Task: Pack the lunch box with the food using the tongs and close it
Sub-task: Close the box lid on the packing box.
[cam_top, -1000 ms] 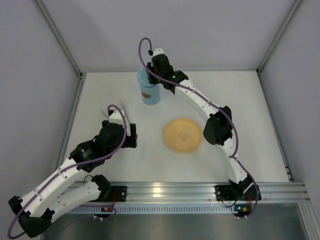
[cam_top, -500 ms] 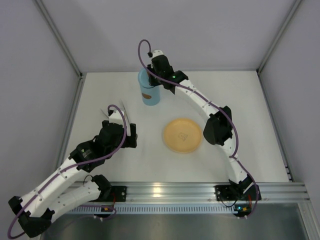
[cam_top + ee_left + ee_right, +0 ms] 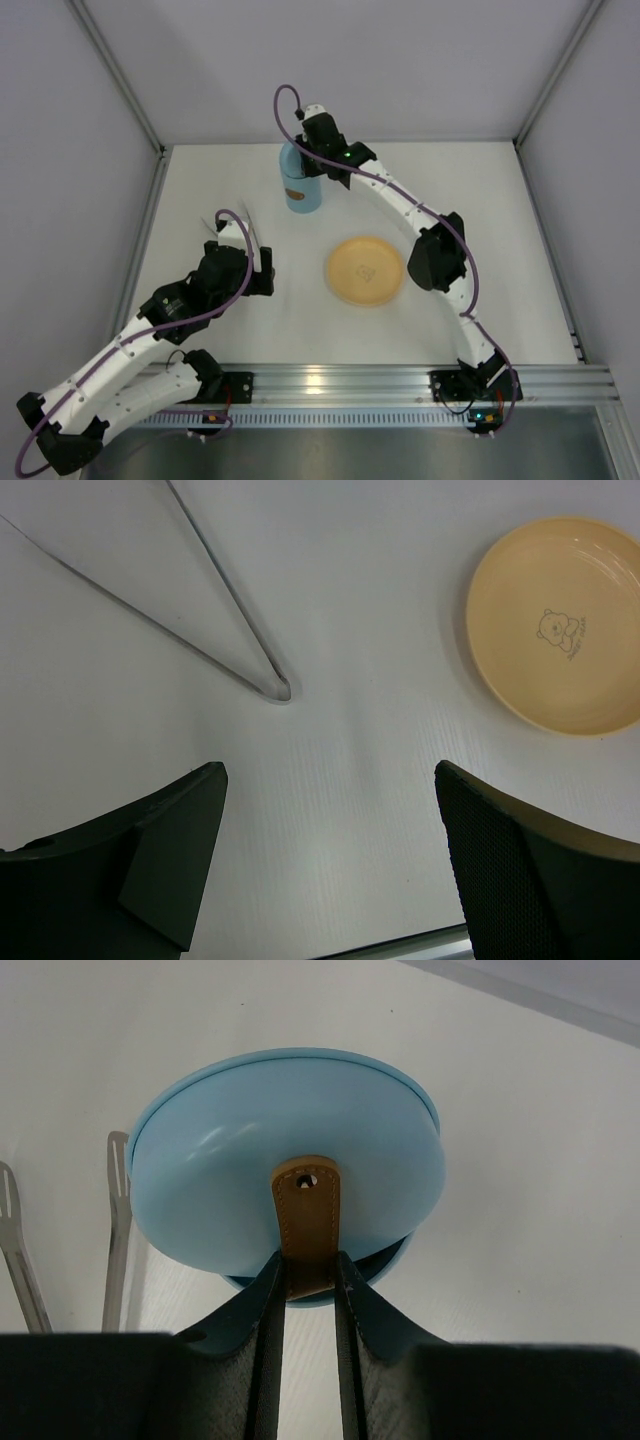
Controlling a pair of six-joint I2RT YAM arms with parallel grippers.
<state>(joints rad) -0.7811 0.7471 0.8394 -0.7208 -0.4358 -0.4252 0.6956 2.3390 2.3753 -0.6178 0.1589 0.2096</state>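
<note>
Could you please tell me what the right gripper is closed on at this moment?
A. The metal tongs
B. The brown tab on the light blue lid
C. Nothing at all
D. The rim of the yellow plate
B: in the right wrist view, the right gripper pinches the brown tab of the lunch box lid, while the tongs and the plate lie untouched on the table.

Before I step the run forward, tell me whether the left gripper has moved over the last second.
No. In the top view the left gripper keeps the same spot, just as far left of the yellow plate.
</note>
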